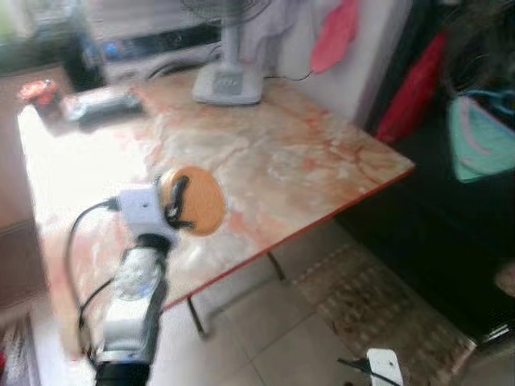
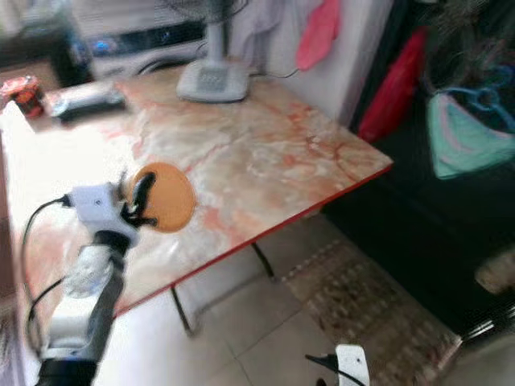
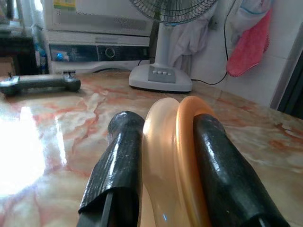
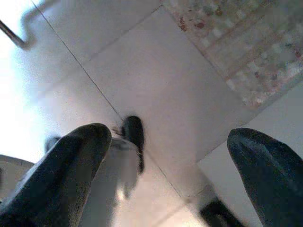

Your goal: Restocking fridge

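the left gripper [image 1: 179,203] is holding a round, flat orange-lidded container [image 1: 197,201] on its edge, well above the near part of the marble counter [image 1: 306,161]. in the left wrist view the two black fingers [image 3: 118,161] are pressing on both faces of the container [image 3: 177,156], so the grip is looking firm. the right gripper [image 4: 165,161] is hanging wide and holding nothing, pointing down at the tiled floor [image 4: 156,71] beside a patterned mat [image 4: 241,47].

further on the counter a dark handheld controller [image 3: 40,83] is lying, and behind it a white standing fan [image 3: 163,71] is resting on its base. a white appliance [image 3: 94,38] is standing beyond the counter, and a pink cloth [image 3: 251,42] is hanging on the wall.

i am judging that the step in hand is the pick-up and carry: the container is already lifted. no fridge is showing here, so the next move is calling for turning away from the counter and walking to find it, while keeping the grip tight so the thin, smooth container is not slipping.
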`<state>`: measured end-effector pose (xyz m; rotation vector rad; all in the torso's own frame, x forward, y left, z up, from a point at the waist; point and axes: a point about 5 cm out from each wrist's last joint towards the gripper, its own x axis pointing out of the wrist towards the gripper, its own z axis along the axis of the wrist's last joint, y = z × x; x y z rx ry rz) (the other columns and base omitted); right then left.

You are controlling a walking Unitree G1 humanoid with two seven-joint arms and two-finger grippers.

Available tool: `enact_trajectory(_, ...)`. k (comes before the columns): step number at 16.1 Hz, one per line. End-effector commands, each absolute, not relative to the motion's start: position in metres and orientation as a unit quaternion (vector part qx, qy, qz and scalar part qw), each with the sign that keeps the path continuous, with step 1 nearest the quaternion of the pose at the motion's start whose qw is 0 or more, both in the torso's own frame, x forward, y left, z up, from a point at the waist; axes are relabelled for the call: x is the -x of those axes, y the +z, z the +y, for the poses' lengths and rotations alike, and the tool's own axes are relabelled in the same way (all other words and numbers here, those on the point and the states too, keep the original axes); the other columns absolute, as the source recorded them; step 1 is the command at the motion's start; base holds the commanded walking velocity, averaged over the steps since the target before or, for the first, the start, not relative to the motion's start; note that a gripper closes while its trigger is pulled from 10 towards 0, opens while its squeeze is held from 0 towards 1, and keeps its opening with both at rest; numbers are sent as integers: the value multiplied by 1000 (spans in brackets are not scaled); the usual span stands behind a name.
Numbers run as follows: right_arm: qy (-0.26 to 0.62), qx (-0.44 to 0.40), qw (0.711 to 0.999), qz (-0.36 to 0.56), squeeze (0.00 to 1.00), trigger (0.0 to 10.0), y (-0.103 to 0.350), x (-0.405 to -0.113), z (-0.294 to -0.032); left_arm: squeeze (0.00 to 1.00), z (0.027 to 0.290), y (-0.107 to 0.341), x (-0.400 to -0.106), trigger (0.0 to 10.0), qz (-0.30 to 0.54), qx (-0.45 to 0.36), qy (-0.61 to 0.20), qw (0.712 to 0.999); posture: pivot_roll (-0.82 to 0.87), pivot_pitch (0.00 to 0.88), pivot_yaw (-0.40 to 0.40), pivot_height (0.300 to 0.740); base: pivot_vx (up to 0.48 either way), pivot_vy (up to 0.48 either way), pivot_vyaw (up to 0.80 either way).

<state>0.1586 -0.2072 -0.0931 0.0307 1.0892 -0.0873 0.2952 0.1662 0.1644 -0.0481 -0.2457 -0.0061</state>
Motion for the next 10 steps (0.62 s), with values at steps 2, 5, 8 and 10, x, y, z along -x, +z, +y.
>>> enact_trajectory(2,-40,-10,850,524,0,10000,-94,-155,-209,0,157,169,-297,10000,-134,18,-20,991,25,0,31,740,0,0,-788)
enact_trajectory(5,-46,-13,850,524,0,10000,-94,-154,-210,0,154,169,-296,10000,-134,21,-24,990,26,0,30,740,0,0,-788)
enact_trajectory(8,-39,-7,851,523,0,10000,-94,-155,-210,0,154,169,-297,10000,-134,19,-24,991,25,0,29,740,0,0,-788)
enact_trajectory(10,-38,-6,851,524,0,10000,-94,-155,-210,0,153,169,-297,10000,-135,19,-25,990,24,0,30,740,0,0,-788)
